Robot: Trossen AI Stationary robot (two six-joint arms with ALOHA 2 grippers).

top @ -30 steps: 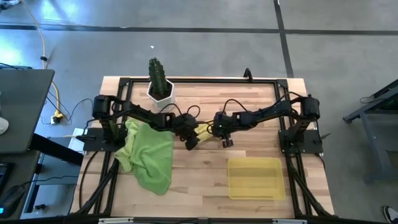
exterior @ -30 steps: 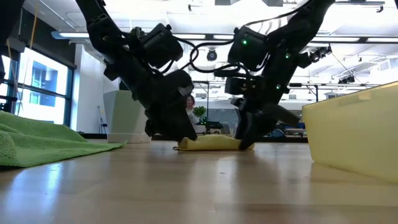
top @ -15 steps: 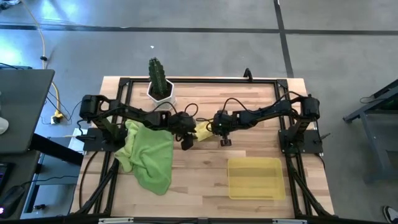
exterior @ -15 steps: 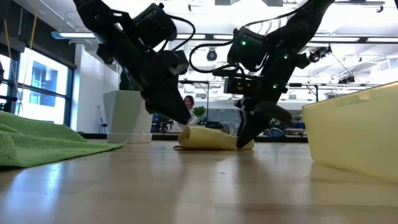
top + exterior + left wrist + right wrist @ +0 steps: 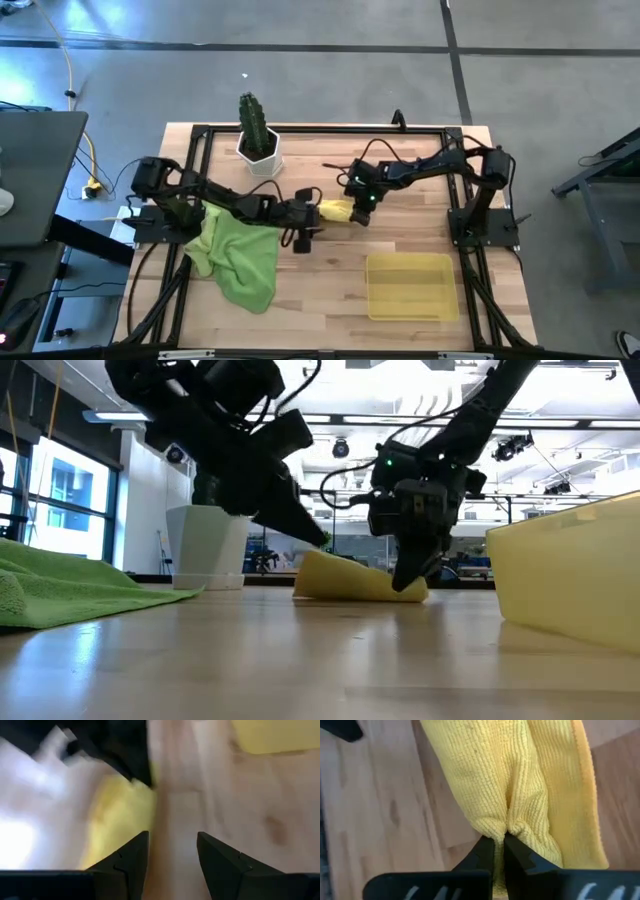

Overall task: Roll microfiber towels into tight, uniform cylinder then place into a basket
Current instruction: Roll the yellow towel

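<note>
right claw (image 5: 498,851) is pinched tight on the yellow towel (image 5: 520,785), fingers squeezed together with a fold of the cloth bunched between them, right about the middle of the tabletop (image 5: 330,290). in the low view that yellow towel (image 5: 350,578) sits as a loose wedge on the wood, one end raised under the left claw. left claw (image 5: 303,238) sits just beside the towel's raised end, its fingers (image 5: 127,862) spread apart with nothing between them, only bare wood showing in the gap. the green towels (image 5: 240,250) lie in a rumpled heap on the left side of the tabletop, under the left arm. the basket (image 5: 410,287) stands near the front right, well apart from the yellow towel, nothing visible inside it. a white pot with a cactus (image 5: 257,135) stands at the back edge.
</note>
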